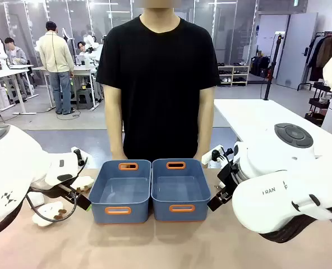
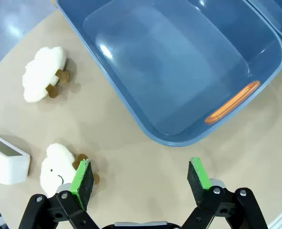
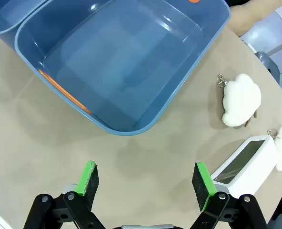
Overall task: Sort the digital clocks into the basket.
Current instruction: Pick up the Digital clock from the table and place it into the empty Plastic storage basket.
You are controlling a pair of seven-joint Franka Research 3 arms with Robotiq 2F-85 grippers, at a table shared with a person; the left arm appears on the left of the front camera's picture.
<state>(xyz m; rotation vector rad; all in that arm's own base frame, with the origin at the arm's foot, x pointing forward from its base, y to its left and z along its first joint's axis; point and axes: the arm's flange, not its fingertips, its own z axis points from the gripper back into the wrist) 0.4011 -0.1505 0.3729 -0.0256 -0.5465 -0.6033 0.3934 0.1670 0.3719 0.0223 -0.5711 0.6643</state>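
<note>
The left arm (image 1: 12, 179) lies at the left side of the front view, its bulky white links folded low and its wrist turned inward toward the middle. The right arm (image 1: 284, 196) mirrors it from the right side, with its wrist likewise turned inward. In the left wrist view the left gripper (image 2: 142, 176) looks steeply downward with its two black fingers spread wide. Its green pads (image 2: 82, 179) face each other across a gap with nothing between them. In the right wrist view the right gripper (image 3: 147, 179) stands the same way, fingers far apart. Its own green pads (image 3: 202, 181) face inward, holding nothing and touching nothing.
</note>
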